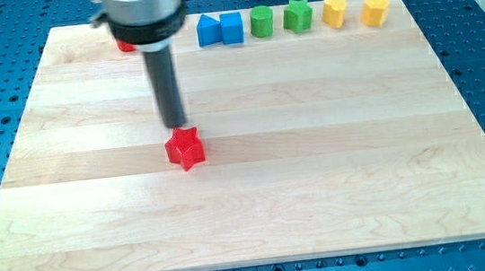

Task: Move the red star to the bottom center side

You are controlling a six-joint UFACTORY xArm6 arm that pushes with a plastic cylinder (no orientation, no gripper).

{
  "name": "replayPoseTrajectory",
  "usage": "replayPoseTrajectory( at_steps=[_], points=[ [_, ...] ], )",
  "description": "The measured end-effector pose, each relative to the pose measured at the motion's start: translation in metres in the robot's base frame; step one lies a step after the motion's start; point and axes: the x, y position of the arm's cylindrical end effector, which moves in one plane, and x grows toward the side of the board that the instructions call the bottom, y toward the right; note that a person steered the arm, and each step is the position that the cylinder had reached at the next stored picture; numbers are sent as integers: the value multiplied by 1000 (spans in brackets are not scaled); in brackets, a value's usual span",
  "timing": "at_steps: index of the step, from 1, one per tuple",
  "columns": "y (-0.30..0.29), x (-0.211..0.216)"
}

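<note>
Just left of the board's middle, my tip [175, 124] is sitting right behind the red star [185, 148], on its top-edge side, and it looks to be touching or all but touching the star's upper point. Being a bare rod, it is not gripping anything; it is only leaning against the block, so all it can do is shove. The wooden board [337, 171] is lying wide open between the star and the bottom edge, nothing standing in the way down there. Along the top edge the others are lining up well apart from the action: two blue blocks [219, 29] side by side, a green cylinder-like block [261, 22], a green star [298, 16], and two yellow blocks [354, 11], plus a red block [126, 46] peeking out from behind the arm's housing near the top-left. Now the danger, as I am judging it: the star is sitting slightly toward the right of the rod, so a straight push toward the bottom edge could be catching one point off-centre, spinning the star and letting it slip off to the side. A star's notches are making that worse, since the rod can be sliding into one and steering it crooked. And the target is lying a bit to the right, so pushing too long risks running it off the bottom edge.
</note>
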Motion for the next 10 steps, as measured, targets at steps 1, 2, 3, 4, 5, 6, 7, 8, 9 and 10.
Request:
replayPoseTrajectory(
  at_steps=[1, 2, 3, 4, 5, 6, 7, 8, 9, 10],
  points=[
    [13, 57],
    [49, 39],
    [66, 24],
    [108, 27],
    [123, 79],
    [113, 108],
    [108, 127],
    [97, 118],
    [60, 79],
    [51, 119]
  ],
)
